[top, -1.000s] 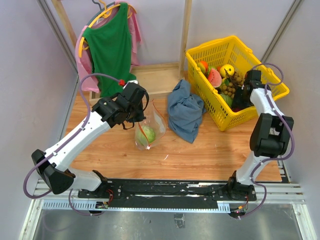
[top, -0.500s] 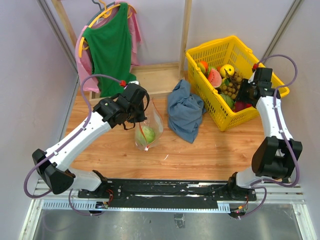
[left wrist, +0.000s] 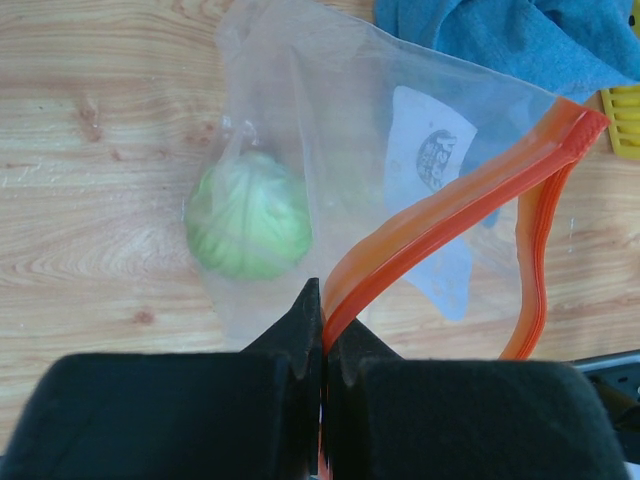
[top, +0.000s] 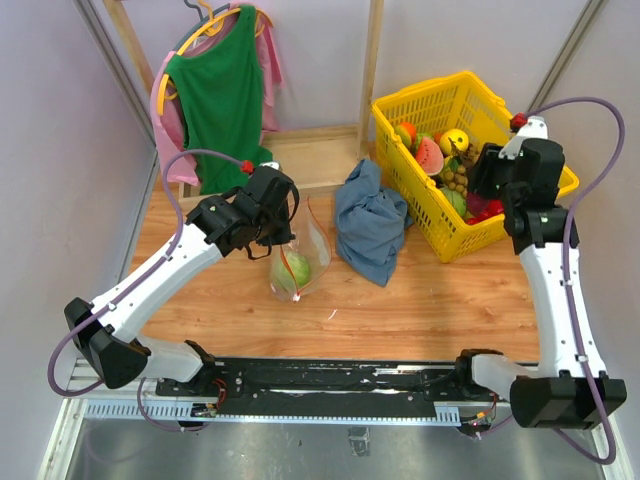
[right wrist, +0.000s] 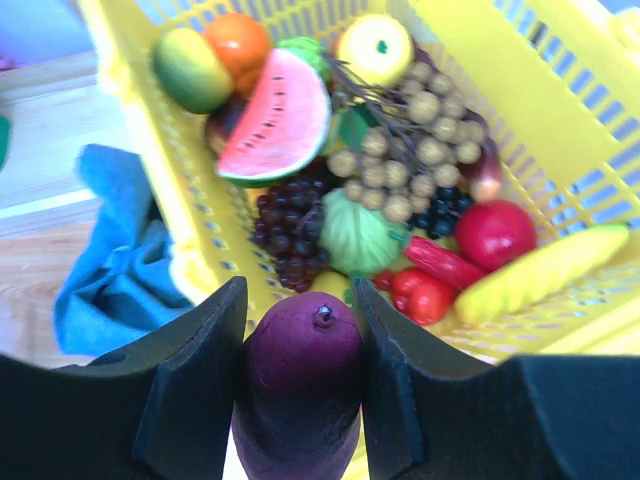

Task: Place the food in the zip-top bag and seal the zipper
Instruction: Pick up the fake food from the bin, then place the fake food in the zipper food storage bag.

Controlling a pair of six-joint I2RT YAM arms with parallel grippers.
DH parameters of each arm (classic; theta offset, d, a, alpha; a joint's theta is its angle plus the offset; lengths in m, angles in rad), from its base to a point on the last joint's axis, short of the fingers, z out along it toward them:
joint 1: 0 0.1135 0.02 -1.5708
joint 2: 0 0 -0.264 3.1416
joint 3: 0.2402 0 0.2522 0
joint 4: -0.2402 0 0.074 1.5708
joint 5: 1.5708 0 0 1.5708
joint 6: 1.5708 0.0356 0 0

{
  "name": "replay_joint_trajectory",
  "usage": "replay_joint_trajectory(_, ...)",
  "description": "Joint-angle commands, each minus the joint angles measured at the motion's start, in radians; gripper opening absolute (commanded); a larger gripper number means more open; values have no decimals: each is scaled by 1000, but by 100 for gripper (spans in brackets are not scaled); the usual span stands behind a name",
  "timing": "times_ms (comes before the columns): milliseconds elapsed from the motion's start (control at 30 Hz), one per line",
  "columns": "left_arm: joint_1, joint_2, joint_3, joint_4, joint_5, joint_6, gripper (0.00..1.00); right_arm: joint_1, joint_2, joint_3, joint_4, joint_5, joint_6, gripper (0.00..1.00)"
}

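Now that the right arm has swung up out of the yellow plastic lattice basket (top: pixel 430 95) over the last second, we find the right fingers (right wrist: pixel 238 300) hanging above the basket's toy fruit. They pinch a smooth purple toy piece (right wrist: pixel 295 390) between them. The left arm has not shifted.

The left fingers (left wrist: pixel 310 320) are pressed together on the red-orange zipper strip (left wrist: pixel 450 200) of the clear zip-top bag (left wrist: pixel 330 100). That edge is held up off the wooden worktop (left wrist: pixel 90 230), and the round pale-green toy cabbage (left wrist: pixel 250 215) lies inside the bag.

From overhead we cannot make out either pair of fingers, each hidden under its own wrist, but can pick out the purple piece. Only the right wrist view shows that grip, with the piece's lower end cut off by the frame. Only the left wrist view shows the bag's white label patch (left wrist: pixel 435 155). A crumpled blue-grey cloth (top: pixel 370 225) lies between bag and basket.
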Motion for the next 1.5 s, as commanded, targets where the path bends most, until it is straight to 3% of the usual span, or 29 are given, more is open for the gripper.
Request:
replay_joint_trajectory(0, 4, -16, 18, 29, 14, -1, 0, 122, -51, -39, 50, 8, -11, 10)
replay_joint_trajectory(533, 4, -4, 30, 52, 57, -18, 0, 660, -200, -266, 492, 17, 89, 8)
replay_joint_trajectory(733, 4, 1, 29, 69, 90, -23, 0, 794, -205, -390, 786, -7, 88, 7)
replay_joint_trajectory(1000, 4, 6, 4, 126, 175, -35, 0, 899, -123, -495, 1087, -49, 98, 8)
replay_joint_trajectory(1200, 4, 4, -2, 127, 176, -36, 0, 915, -37, -566, 1211, -72, 65, 9)
replay_joint_trajectory(1467, 6, 4, -25, 135, 177, -35, 0, 916, 56, -638, 1304, -74, -13, 20)
